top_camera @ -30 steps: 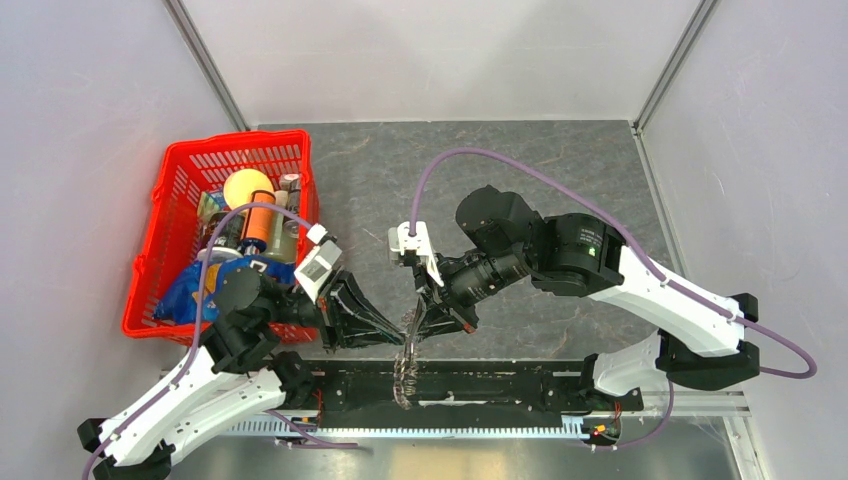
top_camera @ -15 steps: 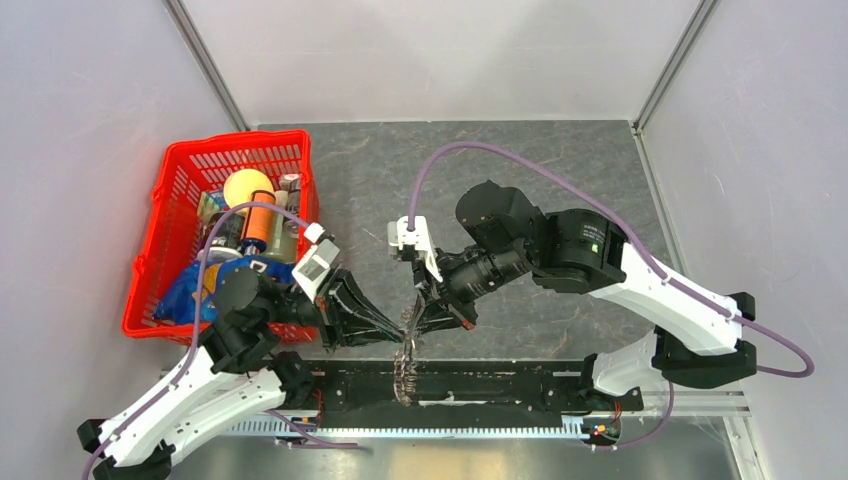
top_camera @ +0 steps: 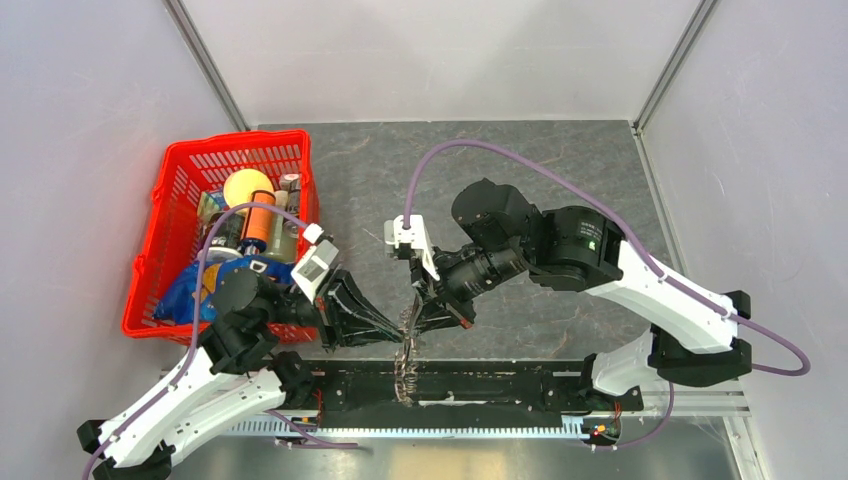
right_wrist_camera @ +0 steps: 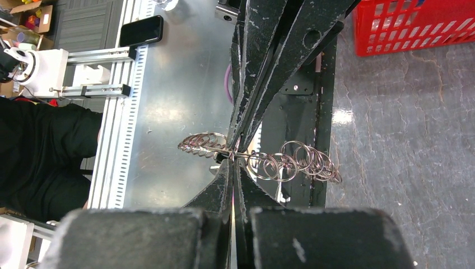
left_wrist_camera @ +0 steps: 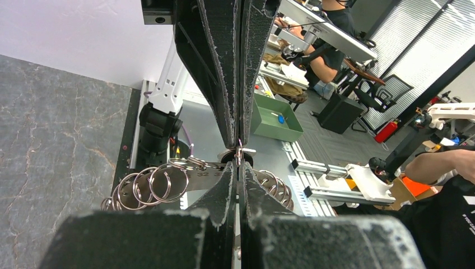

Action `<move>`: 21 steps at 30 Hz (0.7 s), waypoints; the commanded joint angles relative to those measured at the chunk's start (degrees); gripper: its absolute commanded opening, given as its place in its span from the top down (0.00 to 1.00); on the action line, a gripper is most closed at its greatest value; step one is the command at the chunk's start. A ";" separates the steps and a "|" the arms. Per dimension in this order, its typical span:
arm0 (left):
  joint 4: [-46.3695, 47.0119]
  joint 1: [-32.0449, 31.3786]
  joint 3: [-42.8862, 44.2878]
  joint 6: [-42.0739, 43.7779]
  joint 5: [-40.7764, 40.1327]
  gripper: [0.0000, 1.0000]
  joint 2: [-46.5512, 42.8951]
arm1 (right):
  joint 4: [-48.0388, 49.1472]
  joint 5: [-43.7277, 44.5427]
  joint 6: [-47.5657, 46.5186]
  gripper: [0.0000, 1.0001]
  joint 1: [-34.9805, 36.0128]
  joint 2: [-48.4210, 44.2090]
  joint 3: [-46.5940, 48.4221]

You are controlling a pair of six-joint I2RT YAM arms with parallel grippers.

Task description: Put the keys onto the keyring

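The keyring (top_camera: pixel 404 362), a bunch of small grey metal rings and tags, hangs between the two arms above the table's near edge. My left gripper (top_camera: pixel 401 328) and my right gripper (top_camera: pixel 414 322) meet tip to tip at its top, both shut on its thin wire. In the left wrist view my own fingertips (left_wrist_camera: pixel 231 175) pinch the keyring (left_wrist_camera: pixel 151 185) from below, with the right fingers coming down from above. In the right wrist view the keyring (right_wrist_camera: pixel 291 162) spreads to both sides of my gripper (right_wrist_camera: pixel 232 161). I cannot make out the loose black-headed key.
A red basket (top_camera: pixel 160 205) with a can, a yellow ball and packets stands at the left, close behind the left arm. The black rail (top_camera: pixel 500 385) at the table's near edge lies under the hanging ring. Grey walls stand on both sides.
The right arm has hardly moved. Both grippers stay shut at the top of the keyring, which still hangs in the same place.
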 commanded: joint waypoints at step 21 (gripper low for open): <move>-3.84 -0.22 0.59 2.75 0.36 0.98 -0.25 | 6.03 3.76 -0.05 1.00 -0.01 4.35 8.53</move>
